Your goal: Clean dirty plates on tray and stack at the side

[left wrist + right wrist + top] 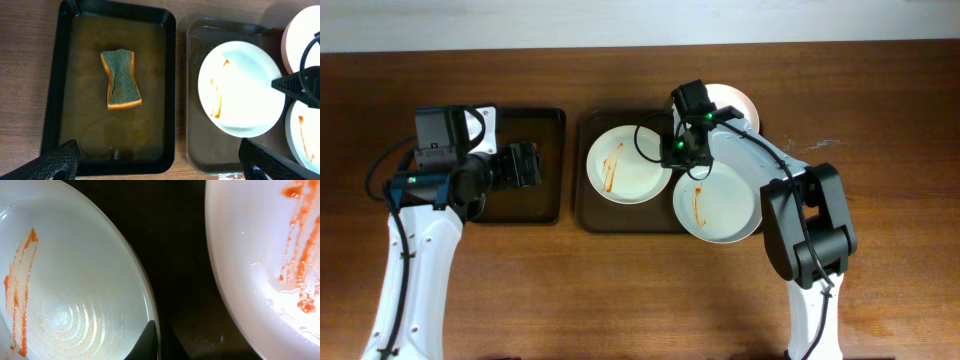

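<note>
Plates: three in all. The left plate [628, 165] lies flat in the tray at its 9 o'clock side, with thin red-orange streaks. The lower plate [720, 205], also streaked, sits at 4 o'clock and reaches past the tray's rim. The pinkish plate [735, 103] is at 1 o'clock, partly hidden under the right arm.
Tray: the brown tray [590, 210] is at the middle of the table [620, 300]. Its right side is covered by plates.
Right gripper: the right gripper [682, 150] is low between the plates, at the left plate's 3 o'clock edge. One fingertip [145, 342] seems to meet that rim. I cannot tell whether the jaws grip it.
Left gripper: the left gripper [525, 165] hovers over the black tray, jaws spread wide, holding nothing.
Black tray: the black tray [545, 205] is just beside the brown tray at 9 o'clock, with a film of liquid in it.
Sponge: the sponge [121, 79], green on orange, lies in the black tray.
</note>
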{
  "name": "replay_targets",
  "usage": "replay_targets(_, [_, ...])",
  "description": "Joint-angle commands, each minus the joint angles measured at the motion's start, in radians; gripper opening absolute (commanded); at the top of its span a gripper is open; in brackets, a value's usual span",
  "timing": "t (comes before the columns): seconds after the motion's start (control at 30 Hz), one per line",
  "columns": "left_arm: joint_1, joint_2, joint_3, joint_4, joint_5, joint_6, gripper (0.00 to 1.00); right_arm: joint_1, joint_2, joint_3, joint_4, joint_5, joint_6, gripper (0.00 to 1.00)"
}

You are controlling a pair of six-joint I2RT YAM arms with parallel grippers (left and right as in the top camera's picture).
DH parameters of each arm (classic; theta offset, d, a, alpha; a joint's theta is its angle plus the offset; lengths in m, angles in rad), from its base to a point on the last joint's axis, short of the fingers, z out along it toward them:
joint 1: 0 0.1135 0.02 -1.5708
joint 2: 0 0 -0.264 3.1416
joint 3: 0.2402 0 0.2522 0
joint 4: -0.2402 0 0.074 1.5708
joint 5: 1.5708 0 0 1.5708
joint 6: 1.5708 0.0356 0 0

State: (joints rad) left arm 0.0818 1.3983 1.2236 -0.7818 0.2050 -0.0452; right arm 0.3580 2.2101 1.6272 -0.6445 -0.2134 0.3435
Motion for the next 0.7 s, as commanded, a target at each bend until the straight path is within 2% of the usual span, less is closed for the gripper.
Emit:
replay_targets(0.0, [0.006, 0.031, 0.021, -0.003, -0.003, 0.016, 1.00, 0.009, 0.011, 0.024, 0.006, 0.003, 0.014, 0.04])
replay_targets(0.27, [0.006, 0.104, 0.021, 0.055, -0.012, 0.017, 1.00, 0.009, 0.011, 0.024, -0.010, -0.013, 0.005, 0.04])
replay_targets(0.37, [0.006, 0.225, 0.021, 0.107, -0.045, 0.050, 0.89, 0.010, 0.011, 0.024, -0.011, -0.015, 0.005, 0.04])
replay_targets(0.47, [0.006, 0.319, 0.021, 0.217, -0.150, 0.034, 0.89, 0.010, 0.011, 0.023, -0.010, -0.014, 0.006, 0.04])
replay_targets(0.67, [0.006, 0.441, 0.021, 0.375, -0.153, 0.035, 0.86, 0.009, 0.011, 0.023, -0.009, -0.014, 0.005, 0.04])
